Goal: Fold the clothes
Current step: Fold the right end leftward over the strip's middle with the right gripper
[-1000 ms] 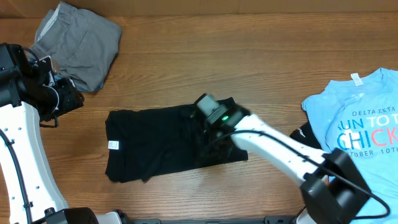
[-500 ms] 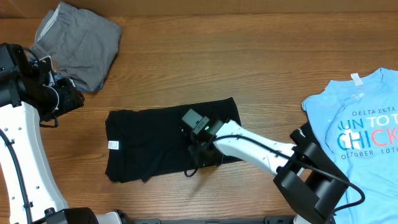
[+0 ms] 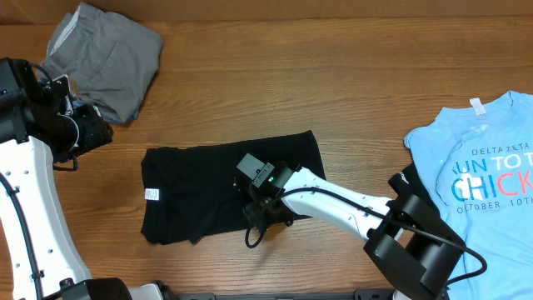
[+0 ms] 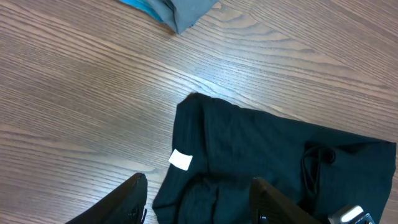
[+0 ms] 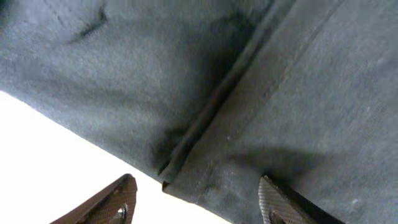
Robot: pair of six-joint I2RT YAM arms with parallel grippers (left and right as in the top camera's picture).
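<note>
The black T-shirt [image 3: 200, 187] lies folded into a rough rectangle mid-table, its white neck label [image 3: 151, 194] near the left edge. My right gripper [image 3: 265, 210] is low over the shirt's front edge. In the right wrist view it [image 5: 196, 180] is open, with the shirt's hemmed edge [image 5: 186, 168] between the two fingers but not pinched. My left gripper [image 3: 93, 132] hovers at the table's left, away from the shirt. In the left wrist view it [image 4: 198, 180] is open and empty, with the black shirt [image 4: 267, 149] and label [image 4: 181, 160] below and ahead.
A folded grey tee [image 3: 104, 58] lies at the back left; its corner, with blue cloth under it, shows in the left wrist view [image 4: 186, 9]. A light-blue printed tee [image 3: 483, 167] is spread at the right edge, with a dark garment [image 3: 410, 179] peeking out beside it.
My right gripper has moved down and slightly toward the front over the black shirt's right half, near its front edge. The left arm and the shirt have not visibly moved.
</note>
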